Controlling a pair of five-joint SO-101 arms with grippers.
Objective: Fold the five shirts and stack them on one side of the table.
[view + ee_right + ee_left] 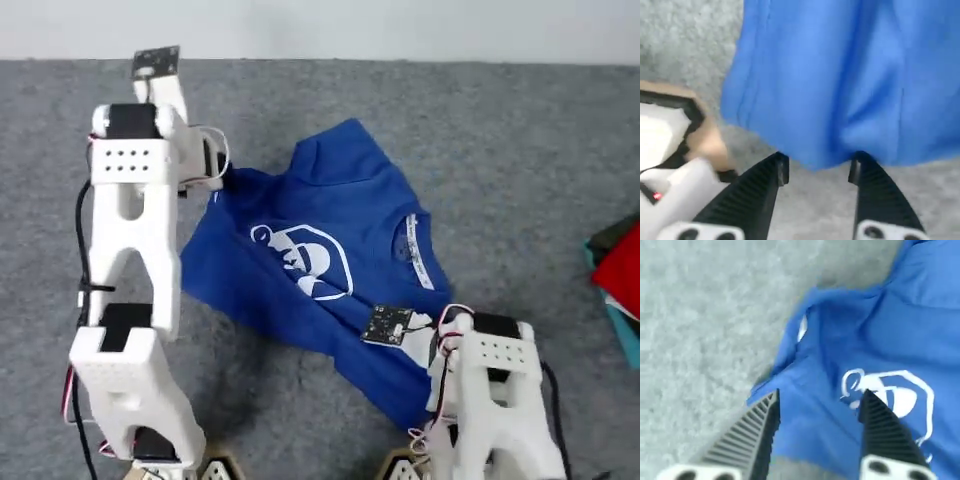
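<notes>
Grey carpet worktop, rumpled blue printed cotton shirt mid-worktop, left jaws and right jaws both open over its edges; fold looks barely begun, next likely pinch both edges.

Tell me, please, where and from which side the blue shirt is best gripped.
Probably at its free edges: the blue shirt lies spread out, so pinch the near edge at the right end effector and the far corner at the left end effector, each from outside the cloth.
</notes>
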